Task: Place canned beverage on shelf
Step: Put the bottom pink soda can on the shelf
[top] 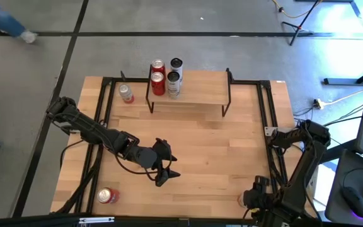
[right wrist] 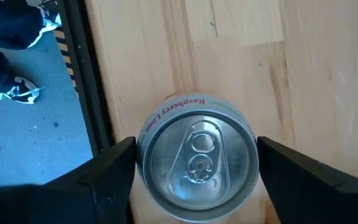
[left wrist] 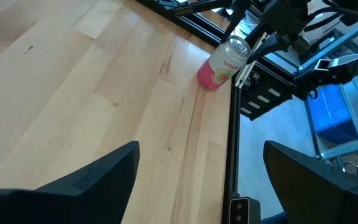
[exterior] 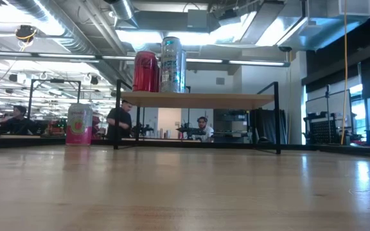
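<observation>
Left pincer (top: 163, 170) hangs spread wide and empty over the middle of the desk (top: 232, 151) in the high view. Ahead of it, at the desk's far edge, the shelf (top: 200, 88) already carries four cans (top: 166, 77) bunched at its left end. A pink can (top: 126, 93) stands on the desk just left of the shelf, and a red can (top: 108, 195) stands upright behind and to the left of this pincer. The right pincer (top: 252, 199) sits at the near right corner.

Low view: the shelf (exterior: 198, 99) holds a red can (exterior: 146, 70) and a silver can (exterior: 172, 64), with the pink can (exterior: 79, 123) below on the desk; no pincer shows.

Left wrist view: both fingers (left wrist: 73, 186) are far apart, a pink can (left wrist: 224, 63) well beyond them by the desk edge.

Right wrist view: the right pincer's fingers (right wrist: 104, 180) flank a Raspberry Lime can (right wrist: 197, 155) from above; whether they touch it I cannot tell.

Judging by this, several cans are shelved and at least three remain.
</observation>
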You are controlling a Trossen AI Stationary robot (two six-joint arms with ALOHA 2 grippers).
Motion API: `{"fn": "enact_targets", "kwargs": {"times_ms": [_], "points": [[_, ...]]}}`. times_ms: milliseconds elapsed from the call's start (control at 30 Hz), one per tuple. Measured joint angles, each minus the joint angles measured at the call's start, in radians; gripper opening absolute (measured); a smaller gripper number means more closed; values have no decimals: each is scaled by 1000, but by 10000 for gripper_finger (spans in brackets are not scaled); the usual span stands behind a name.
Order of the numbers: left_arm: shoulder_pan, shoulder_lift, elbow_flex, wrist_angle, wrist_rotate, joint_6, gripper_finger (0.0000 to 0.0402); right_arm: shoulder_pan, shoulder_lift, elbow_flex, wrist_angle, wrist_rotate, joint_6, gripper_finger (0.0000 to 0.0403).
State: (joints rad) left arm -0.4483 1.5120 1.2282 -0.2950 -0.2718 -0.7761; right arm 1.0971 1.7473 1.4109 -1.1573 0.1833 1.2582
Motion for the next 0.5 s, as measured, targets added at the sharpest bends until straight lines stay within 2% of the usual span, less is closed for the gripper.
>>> {"fn": "enact_targets", "kwargs": {"times_ms": [100, 333, 500], "points": [[0, 0, 0, 0, 0, 0, 330, -5, 1, 0, -8, 6, -4, 319], [0, 0, 0, 5, 0, -1, 330, -5, 4, -3, -55, 10, -9, 394], [0, 0, 0, 5, 0, 0, 330, -5, 4, -3, -49, 8, -47, 373]]}}
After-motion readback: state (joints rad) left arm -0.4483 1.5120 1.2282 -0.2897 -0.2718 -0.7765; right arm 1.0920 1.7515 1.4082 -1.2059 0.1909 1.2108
